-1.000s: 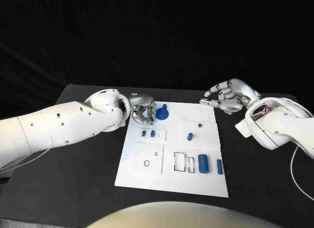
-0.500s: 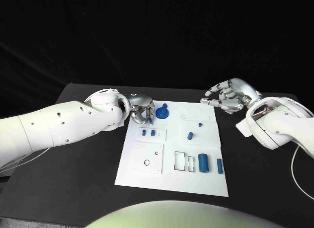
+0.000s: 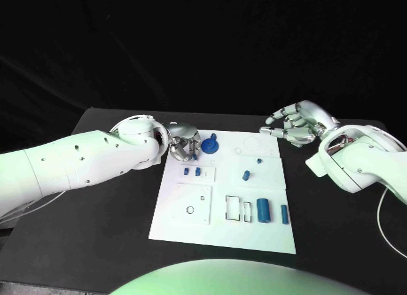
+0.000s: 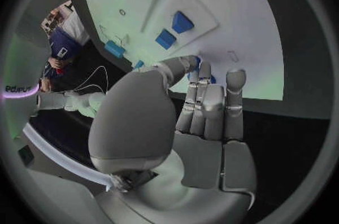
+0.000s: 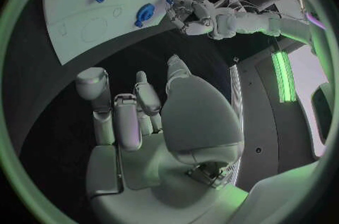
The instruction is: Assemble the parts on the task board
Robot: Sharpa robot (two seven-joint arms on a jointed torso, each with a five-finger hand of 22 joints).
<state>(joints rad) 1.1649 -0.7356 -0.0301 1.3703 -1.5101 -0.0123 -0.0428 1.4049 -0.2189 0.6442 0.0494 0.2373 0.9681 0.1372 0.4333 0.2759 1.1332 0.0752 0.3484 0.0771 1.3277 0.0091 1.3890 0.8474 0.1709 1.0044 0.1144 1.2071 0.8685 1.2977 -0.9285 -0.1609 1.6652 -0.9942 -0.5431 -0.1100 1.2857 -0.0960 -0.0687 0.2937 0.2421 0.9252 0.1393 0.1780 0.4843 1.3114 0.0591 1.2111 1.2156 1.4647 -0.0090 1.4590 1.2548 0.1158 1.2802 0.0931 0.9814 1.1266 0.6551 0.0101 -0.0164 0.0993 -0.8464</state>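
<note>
One white task board (image 3: 223,233) lies on one black tabletop (image 3: 106,209). Seven blue parts show on it:

- one round disc (image 3: 209,145), just beside the left hand (image 3: 181,142)
- two small blocks (image 3: 185,173), near that hand
- one small peg (image 3: 259,162)
- one short piece (image 3: 246,176)
- two cylinders (image 3: 263,210), well apart from the left hand and the right hand (image 3: 292,125)

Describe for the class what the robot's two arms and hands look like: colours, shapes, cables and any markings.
Both arms are bulky, rounded white shells. The left arm has small dark round holes dotted over its casing; thin pale cables trail beside each arm. The right arm shows an opening with reddish wiring near the wrist. The left hand and right hand are silver metal, with segmented fingers and smooth domed backs.
</note>
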